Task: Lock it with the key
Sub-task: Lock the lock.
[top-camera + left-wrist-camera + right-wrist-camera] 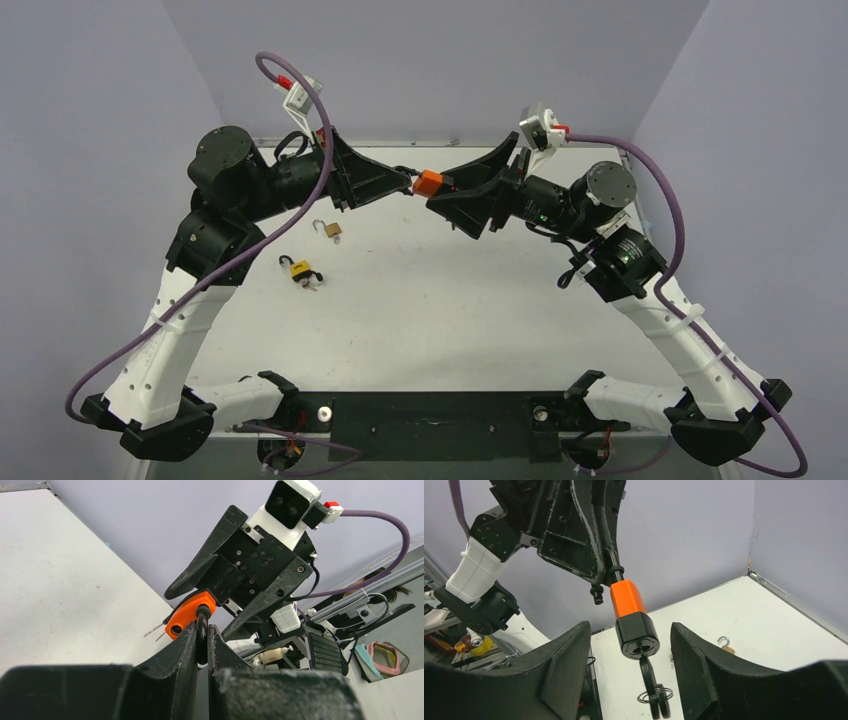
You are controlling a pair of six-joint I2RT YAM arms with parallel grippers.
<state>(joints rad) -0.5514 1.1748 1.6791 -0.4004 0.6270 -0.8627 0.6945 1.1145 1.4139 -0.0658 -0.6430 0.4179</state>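
Padlock (626,597) hangs clamped in left jaws, key (647,674) apparently in its keyhole.

Robotics lab, white test table (450,320) boxed in by plain lilac panels (440,60), purple cable (370,513), keyboard (325,652) beyond

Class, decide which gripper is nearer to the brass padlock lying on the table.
Left. The left gripper hangs just past the brass padlock, towards the table's middle; the right gripper is farther, on the orange padlock's other side.

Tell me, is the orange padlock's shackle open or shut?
Open. One end of the shackle hangs free beside the orange padlock, which the left claw holds.
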